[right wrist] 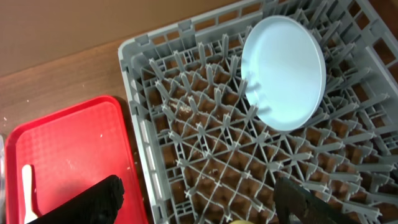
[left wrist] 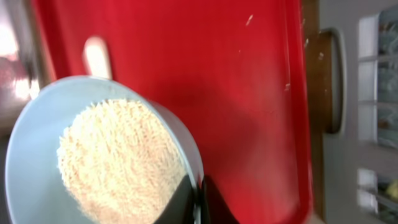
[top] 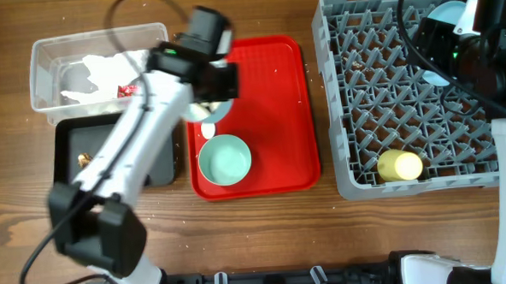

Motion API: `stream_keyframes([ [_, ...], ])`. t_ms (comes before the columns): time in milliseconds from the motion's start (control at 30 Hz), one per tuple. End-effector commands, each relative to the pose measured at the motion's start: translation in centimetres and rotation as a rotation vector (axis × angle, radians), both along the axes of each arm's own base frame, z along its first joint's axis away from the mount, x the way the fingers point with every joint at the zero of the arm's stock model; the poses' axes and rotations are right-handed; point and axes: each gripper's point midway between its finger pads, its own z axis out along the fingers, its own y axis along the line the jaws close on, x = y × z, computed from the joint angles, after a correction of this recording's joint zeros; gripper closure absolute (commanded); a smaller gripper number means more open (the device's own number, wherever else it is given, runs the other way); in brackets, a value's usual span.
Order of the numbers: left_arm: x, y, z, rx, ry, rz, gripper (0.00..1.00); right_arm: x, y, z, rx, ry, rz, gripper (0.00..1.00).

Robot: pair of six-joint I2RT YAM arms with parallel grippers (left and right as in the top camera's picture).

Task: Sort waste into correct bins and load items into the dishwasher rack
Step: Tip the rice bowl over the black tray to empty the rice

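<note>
Over the red tray (top: 272,98), the left gripper (left wrist: 198,191) is pinching the rim of a pale bowl (left wrist: 31,168). It looks like one finger is inside the rim and one is outside, clenched on the thin wall. The bowl is full of loose white rice (left wrist: 118,162). It seems to be held up a bit over the tray. A white spoon (left wrist: 96,56) lies on the tray just beside it. A second bowl (top: 225,159), empty and teal, sits nearer the front of the tray.

The rice is waste, so I think it has to be tipped into a bin before the bowl goes in the rack (top: 332,96). The black bin (top: 69,137) has a small brown food scrap (top: 84,158) in it. The clear bin (top: 40,57) has the napkin (top: 92,72) and the red wrapper (top: 127,90). So the black one looks like the right place for food.

The bowl is stiff and smooth, and the rice makes it heavy (a pinch at one spot on the rim can let it swing or slip). The grains are tiny and will spill at any tilt. It should ride level and then tip slowly.

Over the rack, the right gripper (right wrist: 205,205) has its jaws wide apart and holds nothing. The blue plate (right wrist: 283,71) stands on edge between the pegs. The yellow cup (top: 399,164) lies near the front of the rack.
</note>
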Motion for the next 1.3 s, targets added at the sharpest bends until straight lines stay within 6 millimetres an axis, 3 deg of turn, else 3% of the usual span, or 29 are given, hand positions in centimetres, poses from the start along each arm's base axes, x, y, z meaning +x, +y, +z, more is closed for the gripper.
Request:
stream_keyframes([
  [0, -1.3, 5.2, 3.2, -0.146, 0.069, 0.129, 0.96, 0.1, -0.2, 0.1, -0.007, -0.004, -0.008, 0.20],
  [67, -2.2, 8.5, 2.9, -0.138, 0.121, 0.177, 0.96, 0.1, -0.2, 0.1, -0.006, -0.003, -0.008, 0.20],
  [133, -3.0, 10.5, 2.8, -0.180, 0.160, 0.180, 0.96, 0.1, -0.2, 0.1, -0.006, -0.004, -0.008, 0.20],
  [333, -4.5, 13.2, 0.9, -0.425, 0.202, 0.177, 0.96, 0.1, -0.2, 0.1, -0.006, -0.004, -0.008, 0.20],
  [467, -4.7, 16.0, 0.4, -0.712, 0.090, 0.201, 0.96, 0.2, -0.1, 0.1, -0.001, -0.005, -0.008, 0.20],
  [567, -5.2, 18.8, 1.5, -0.872, -0.034, 0.249, 0.96, 0.2, 0.0, 0.2, 0.004, -0.009, -0.003, 0.20],
  [667, -6.2, 22.4, 1.8, -0.972, -0.104, 0.379, 0.96, 0.3, 0.1, 0.2, 0.013, -0.010, -0.006, 0.20],
  [833, -7.3, 25.8, 2.3, -1.080, -0.189, 0.512, 0.96, 0.4, 0.5, 0.2, 0.041, -0.016, -0.003, 0.20],
  [967, -6.9, 26.0, 4.9, -1.221, -0.267, 0.512, 0.96, 0.3, 0.5, 0.2, 0.041, -0.015, -0.003, 0.20],
  [1267, -7.1, 25.7, 6.6, -1.351, -0.249, 0.559, 0.96, 0.2, 0.5, 0.1, 0.039, -0.009, -0.002, 0.20],
])
